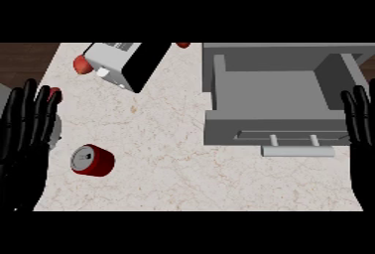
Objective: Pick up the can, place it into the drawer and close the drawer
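Observation:
A red can [92,160] with a silver top stands on the marble counter at the lower left, upright. The grey drawer [271,130] stands open at the right, its inside bare, with a pale handle [298,150] on its front. My left hand [26,130] rests open at the left edge, fingers up, a short way left of the can and not touching it. At the right edge my right hand [359,116] is open too, fingers straight, beside the drawer's right wall.
A white and black toaster [123,63] sits at the back left. Small red objects [82,64] lie beside it, one more [182,45] near the back edge. Dark wood floor [26,59] shows beyond the counter's left edge.

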Controlling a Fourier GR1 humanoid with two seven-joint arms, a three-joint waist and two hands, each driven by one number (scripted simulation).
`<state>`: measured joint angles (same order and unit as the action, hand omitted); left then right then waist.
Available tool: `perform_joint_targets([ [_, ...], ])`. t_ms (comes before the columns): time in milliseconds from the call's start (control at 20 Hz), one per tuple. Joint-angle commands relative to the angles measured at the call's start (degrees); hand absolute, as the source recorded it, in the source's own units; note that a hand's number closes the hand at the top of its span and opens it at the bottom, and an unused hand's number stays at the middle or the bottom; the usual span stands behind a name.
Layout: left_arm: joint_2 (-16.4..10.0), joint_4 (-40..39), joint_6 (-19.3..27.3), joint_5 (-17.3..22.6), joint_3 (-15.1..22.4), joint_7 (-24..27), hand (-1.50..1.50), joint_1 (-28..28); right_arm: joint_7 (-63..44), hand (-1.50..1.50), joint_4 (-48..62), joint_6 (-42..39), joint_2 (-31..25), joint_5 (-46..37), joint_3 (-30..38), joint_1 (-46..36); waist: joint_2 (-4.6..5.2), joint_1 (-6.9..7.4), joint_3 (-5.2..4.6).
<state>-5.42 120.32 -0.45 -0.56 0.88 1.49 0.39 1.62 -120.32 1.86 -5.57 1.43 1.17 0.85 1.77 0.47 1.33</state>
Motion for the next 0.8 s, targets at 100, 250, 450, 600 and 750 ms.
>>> perform_joint_targets([
  [100,-4.74,1.3,-13.33,12.47,1.26,2.04,-1.5,2.49,0.8,-1.5,-0.37,-1.21,-0.46,-0.1,-0.38,1.36,-1.92,-0.19,-1.41],
  [250,-8.43,2.84,-24.9,21.95,4.7,4.78,-1.5,4.44,1.78,-1.5,1.77,-0.58,-1.42,-1.71,0.87,-1.25,-1.85,0.54,-1.55],
  [450,-17.17,-4.46,-27.56,22.56,-2.36,-3.76,-1.5,11.41,-13.61,-1.5,0.11,1.98,-0.45,-2.32,-0.9,4.67,-1.85,-0.22,-1.51],
  [600,-20.91,-2.58,-31.7,28.3,-7.3,-5.09,-1.5,14.01,-14.98,-1.5,0.45,1.94,-0.28,-2.45,-1.01,4.88,-1.86,-0.01,-1.38],
  [750,-21.14,0.59,-30.79,32.31,-9.73,-10.82,-1.5,12.69,-10.23,-1.5,0.87,-1.39,-1.78,0.59,2.58,8.37,-1.84,-0.43,-1.31],
])
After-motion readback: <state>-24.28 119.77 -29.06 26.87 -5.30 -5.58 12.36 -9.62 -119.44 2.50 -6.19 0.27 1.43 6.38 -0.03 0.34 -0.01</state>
